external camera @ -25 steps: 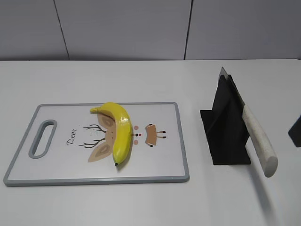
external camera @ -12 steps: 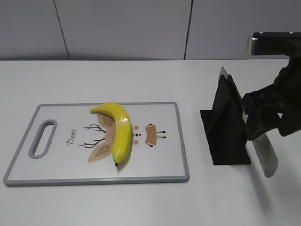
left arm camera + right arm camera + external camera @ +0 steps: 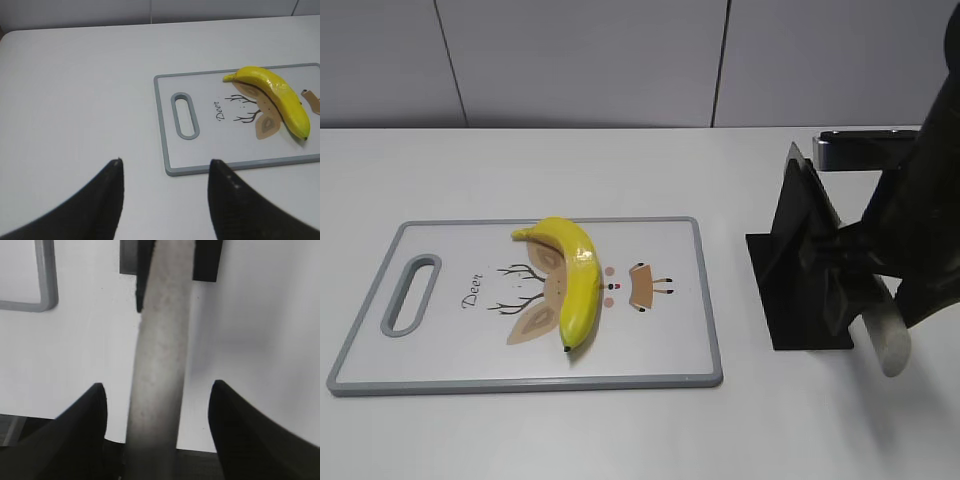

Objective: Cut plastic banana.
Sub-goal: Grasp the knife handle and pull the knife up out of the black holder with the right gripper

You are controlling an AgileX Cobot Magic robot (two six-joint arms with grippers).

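Our right tool (image 3: 156,390), spread wide around the knife handle (image 3: 160,355) in its black stand (image 3: 800,270), risks a crooked grip that tips the stand, while the plastic banana (image 3: 572,280) waits on the cutting board (image 3: 660,350) at the desk's (image 3: 620,160) left, left tool (image 3: 165,167) idle and spread.

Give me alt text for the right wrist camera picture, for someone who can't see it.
The open right pincer straddles a pale speckled knife handle that runs up the middle of the frame, its fingers apart from it on both sides. The handle leads to a black knife stand at the top, on a white table; a grey cutting board corner shows top left.
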